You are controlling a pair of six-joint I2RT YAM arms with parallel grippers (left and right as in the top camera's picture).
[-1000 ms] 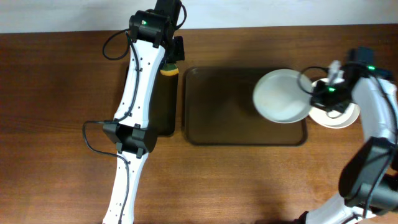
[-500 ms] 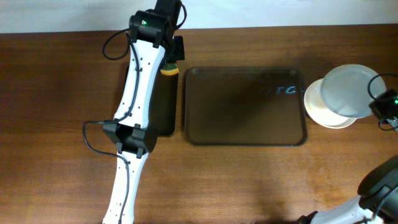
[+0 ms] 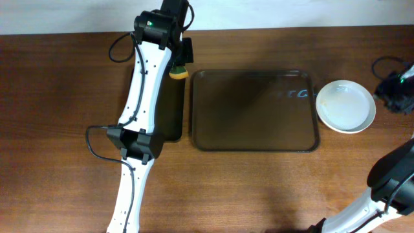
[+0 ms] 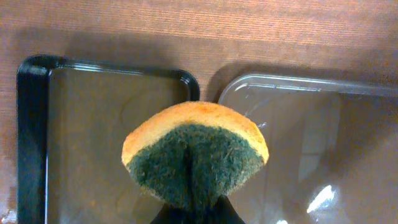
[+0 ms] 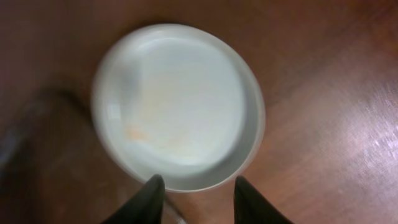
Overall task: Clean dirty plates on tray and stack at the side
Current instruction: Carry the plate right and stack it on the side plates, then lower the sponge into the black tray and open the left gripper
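Note:
The white plates sit stacked on the table just right of the dark-brown tray, which holds nothing. In the right wrist view the top plate shows faint orange marks. My right gripper is open and empty at the stack's right edge; its fingertips are well above the plates. My left gripper is shut on a yellow and green sponge, held over the gap between the black tray and the brown tray. The sponge shows in the lower middle of the left wrist view.
A narrow black tray lies left of the brown tray, partly under the left arm; it also shows in the left wrist view. A dark cable loops off the left arm. Bare wooden table lies in front.
The right gripper carried the last plate from the tray rightward onto the stack, let it go and drew back right. The left gripper and sponge have barely moved.

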